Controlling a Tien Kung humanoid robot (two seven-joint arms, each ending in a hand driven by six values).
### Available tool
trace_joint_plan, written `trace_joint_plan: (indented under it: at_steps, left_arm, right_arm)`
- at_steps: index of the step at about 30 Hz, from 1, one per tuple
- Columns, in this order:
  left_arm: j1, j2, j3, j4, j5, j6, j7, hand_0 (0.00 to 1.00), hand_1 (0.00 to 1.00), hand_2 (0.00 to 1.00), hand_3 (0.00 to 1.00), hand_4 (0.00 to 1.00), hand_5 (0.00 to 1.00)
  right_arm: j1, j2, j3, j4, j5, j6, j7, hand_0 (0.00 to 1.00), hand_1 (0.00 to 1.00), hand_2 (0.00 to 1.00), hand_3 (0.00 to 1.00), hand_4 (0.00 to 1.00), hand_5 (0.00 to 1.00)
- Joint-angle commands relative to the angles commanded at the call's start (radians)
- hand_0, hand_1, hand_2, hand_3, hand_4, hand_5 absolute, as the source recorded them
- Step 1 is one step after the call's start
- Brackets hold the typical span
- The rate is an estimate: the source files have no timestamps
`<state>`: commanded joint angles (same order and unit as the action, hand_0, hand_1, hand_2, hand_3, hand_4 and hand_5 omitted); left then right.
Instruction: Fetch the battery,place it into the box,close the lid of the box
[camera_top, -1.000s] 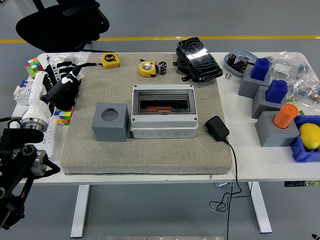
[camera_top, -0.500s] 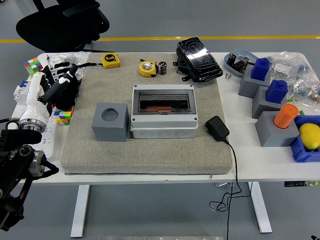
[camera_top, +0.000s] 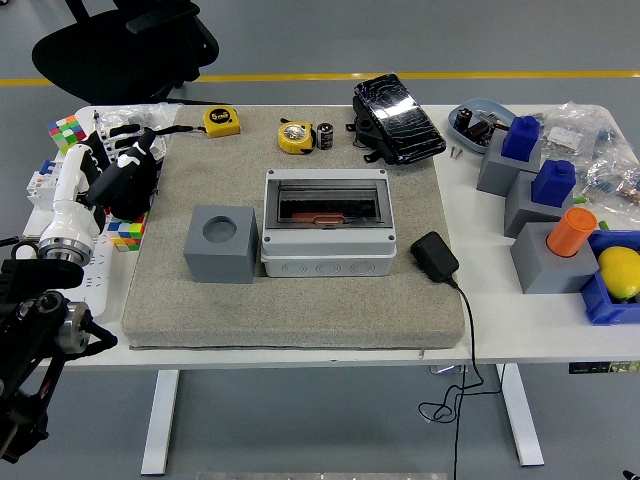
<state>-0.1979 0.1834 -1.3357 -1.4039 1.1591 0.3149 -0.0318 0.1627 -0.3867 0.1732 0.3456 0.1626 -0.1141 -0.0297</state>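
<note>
The battery (camera_top: 325, 136) sits at the far edge of the grey mat (camera_top: 290, 310), just right of a yellow tape measure (camera_top: 293, 136) and well apart from the left hand (camera_top: 125, 175), which hangs over the table's (camera_top: 520, 330) left side near the mat's far-left corner. The hand's black fingers (camera_top: 140, 145) look loosely curled and hold nothing (how far they are closed is hard to judge at this size). The right hand is out of sight.

The battery is a small dark cylinder; it seems to stand on end, though I cannot tell its long axis for sure.

The box (camera_top: 325, 222) lies in the middle of the mat, nearer than the battery, its clear lid (camera_top: 327, 203) lying flat over the top. An orange part shows through it inside. Left of the box, just beside it, is a grey block (camera_top: 221, 244) with a round hole in its top. A black charger (camera_top: 434, 257) lies right of the box, its cable running off the near edge.

On the right, a blue bin (camera_top: 598, 298) holds a yellow lemon-like thing (camera_top: 620, 271), a blue-grey dish (camera_top: 470, 113) holds small dark parts, and grey blocks carry blue pieces (camera_top: 521, 137) and an orange cylinder (camera_top: 571, 231). A second tape measure (camera_top: 222, 121) and a black case (camera_top: 398, 118) lie at the far edge.
</note>
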Motion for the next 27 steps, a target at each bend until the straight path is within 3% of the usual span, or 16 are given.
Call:
trace_joint_plan:
  at_steps: [27]
  left_arm:
    - [0.007, 0.001, 0.016, 0.0, 0.004, -0.01, 0.014, 0.545, 0.652, 0.616, 0.624, 0.956, 0.442]
  right_arm:
    - [-0.007, 0.005, 0.004, -0.003, -0.001, -0.002, -0.001, 0.51, 0.623, 0.663, 0.562, 0.944, 0.52]
